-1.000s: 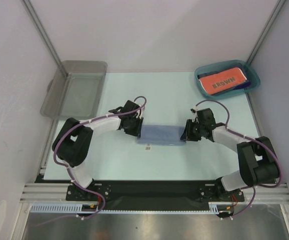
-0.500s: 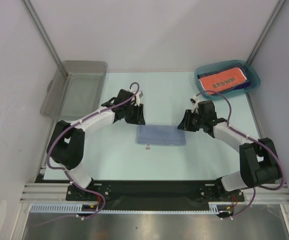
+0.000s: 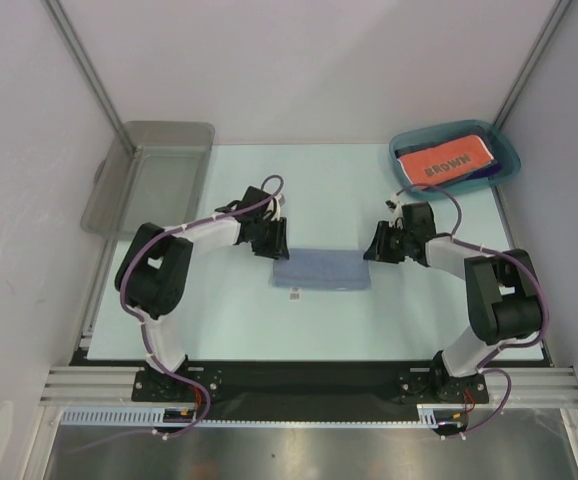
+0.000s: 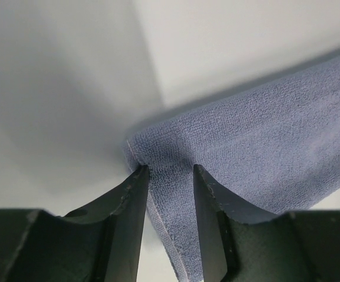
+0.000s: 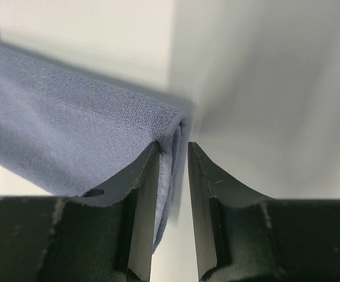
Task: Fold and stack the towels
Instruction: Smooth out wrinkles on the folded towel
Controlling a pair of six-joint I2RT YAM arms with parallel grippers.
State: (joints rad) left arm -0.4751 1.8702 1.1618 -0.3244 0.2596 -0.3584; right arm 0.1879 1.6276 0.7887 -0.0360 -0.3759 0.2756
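Since left gripper (image 4: pixel 169 170) and right gripper (image 5: pixel 173 145) are set parted, nothing clamped, at the 9 and 3 o'clock ends of the grey-blue towel (image 3: pixel 321 269) at the centre of the table (image 3: pixel 349 185), one layer alone could be pinched, undoing the fold.

Grey-blue towel (image 3: pixel 321 270) — folded into a flat rectangle, lying centrally; orange-red "BROWN" towel (image 3: pixel 446 160) — folded, far right.

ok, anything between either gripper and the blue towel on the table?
Nothing visible. The left gripper sits at one end of the folded grey-blue towel and the right gripper at the other, each with its jaws apart right at the towel's edge.
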